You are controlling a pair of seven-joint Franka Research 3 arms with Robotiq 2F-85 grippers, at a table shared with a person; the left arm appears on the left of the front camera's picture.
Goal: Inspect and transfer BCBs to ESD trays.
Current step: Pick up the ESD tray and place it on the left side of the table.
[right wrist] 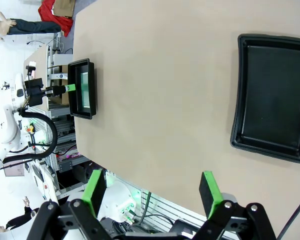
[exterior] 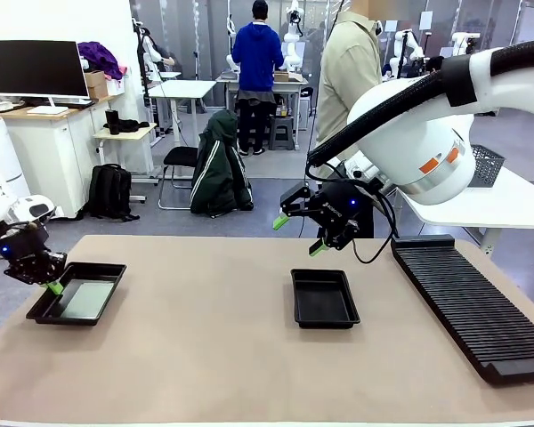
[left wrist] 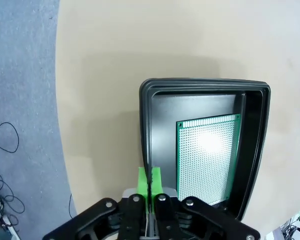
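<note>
Left hand (left wrist: 149,181) shut on tray (left wrist: 205,84) rim, right hand (right wrist: 152,185) wide open

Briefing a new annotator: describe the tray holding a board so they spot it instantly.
On the tan table, go to the robot's left end, where a shallow black tray sits by the shut left claw. The identical tray at mid-table is bare inside; this one has a green circuit board lying flat on its floor.
</note>
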